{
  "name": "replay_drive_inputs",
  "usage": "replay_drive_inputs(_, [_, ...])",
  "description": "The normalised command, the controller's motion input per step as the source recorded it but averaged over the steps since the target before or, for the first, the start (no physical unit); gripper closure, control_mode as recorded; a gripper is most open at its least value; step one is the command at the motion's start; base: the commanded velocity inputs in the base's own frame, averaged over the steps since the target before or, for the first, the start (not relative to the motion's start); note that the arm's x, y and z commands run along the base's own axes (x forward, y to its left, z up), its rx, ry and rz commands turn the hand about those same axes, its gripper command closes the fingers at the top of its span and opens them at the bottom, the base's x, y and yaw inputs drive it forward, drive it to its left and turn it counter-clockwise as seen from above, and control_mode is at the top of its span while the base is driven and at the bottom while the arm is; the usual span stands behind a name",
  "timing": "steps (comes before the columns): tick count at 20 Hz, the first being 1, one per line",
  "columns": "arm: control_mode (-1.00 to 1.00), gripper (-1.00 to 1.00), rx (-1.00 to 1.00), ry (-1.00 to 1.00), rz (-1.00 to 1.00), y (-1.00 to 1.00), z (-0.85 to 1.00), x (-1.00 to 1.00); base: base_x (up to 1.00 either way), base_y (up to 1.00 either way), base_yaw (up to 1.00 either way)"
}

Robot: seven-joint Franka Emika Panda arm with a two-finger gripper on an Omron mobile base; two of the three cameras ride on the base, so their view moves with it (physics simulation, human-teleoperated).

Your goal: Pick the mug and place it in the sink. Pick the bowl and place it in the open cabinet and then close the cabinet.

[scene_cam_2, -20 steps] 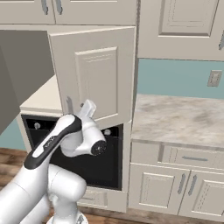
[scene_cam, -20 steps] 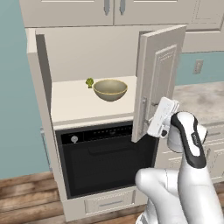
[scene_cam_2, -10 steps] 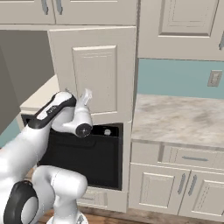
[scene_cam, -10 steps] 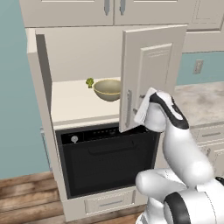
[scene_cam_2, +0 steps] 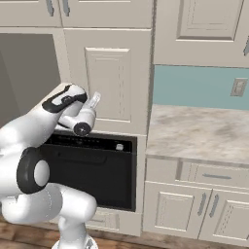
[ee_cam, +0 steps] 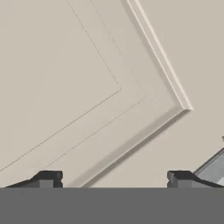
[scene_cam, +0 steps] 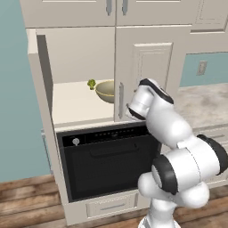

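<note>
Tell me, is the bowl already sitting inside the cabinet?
Yes, the bowl rests on the cabinet floor in the left base view, beside a small green item, partly hidden by the right door.

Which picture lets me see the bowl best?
The left base view: the bowl sits on the cabinet shelf, partly hidden by the right door. In the right base view that door covers it. The hand view looks at the door panel.
</note>
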Motion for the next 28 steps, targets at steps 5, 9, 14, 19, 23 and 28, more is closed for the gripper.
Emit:
replay_drive_inputs(5, [-1.00, -1.00, 0.00, 0.12, -0.06, 0.00, -0.09, 0.57, 0.00, 0.00, 0.00])
replay_drive_inputs(9, [-1.00, -1.00, 0.00, 0.13, 0.00, 0.00, 0.00, 0.24, 0.00, 0.00, 0.00])
replay_drive_inputs(14, [-1.00, -1.00, 0.01, 0.04, 0.00, 0.00, 0.00, -0.01, 0.00, 0.00, 0.00])
replay_drive_inputs(19, [-1.00, -1.00, 0.11, 0.00, -0.02, -0.20, 0.16, -0.79, 0.00, 0.00, 0.00])
replay_drive_inputs(23, [-1.00, -1.00, 0.18, 0.04, -0.03, -0.35, 0.12, -0.81, 0.00, 0.00, 0.00])
replay_drive_inputs(28, [-1.00, -1.00, 0.22, 0.03, 0.00, -0.35, 0.43, -0.71, 0.00, 0.00, 0.00])
